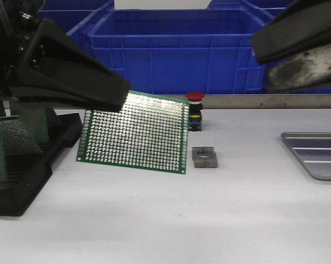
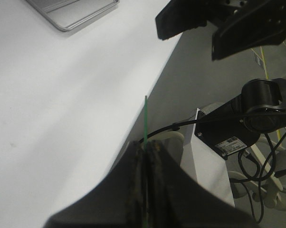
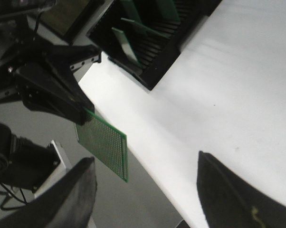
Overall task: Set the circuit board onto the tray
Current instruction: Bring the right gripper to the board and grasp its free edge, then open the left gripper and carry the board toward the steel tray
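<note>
Up in the air left of centre, the circuit board (image 1: pixel 135 132) hangs tilted, its top corner pinched by the closed left gripper (image 1: pixel 115 94). White table (image 1: pixel 171 220) with a small metal block on it lies between it and the tray (image 1: pixel 318 155) at the far right edge. The right gripper (image 3: pixel 145 190) hovers spread wide, apparently empty.

The left gripper (image 1: pixel 119 99) hangs above the worktop's left side, its fingers (image 2: pixel 155 156) pressed together on a thin green edge — the circuit board (image 1: pixel 135 132). The right gripper (image 3: pixel 147 190) hovers over the right side, fingers spread wide — nothing between them.
</note>
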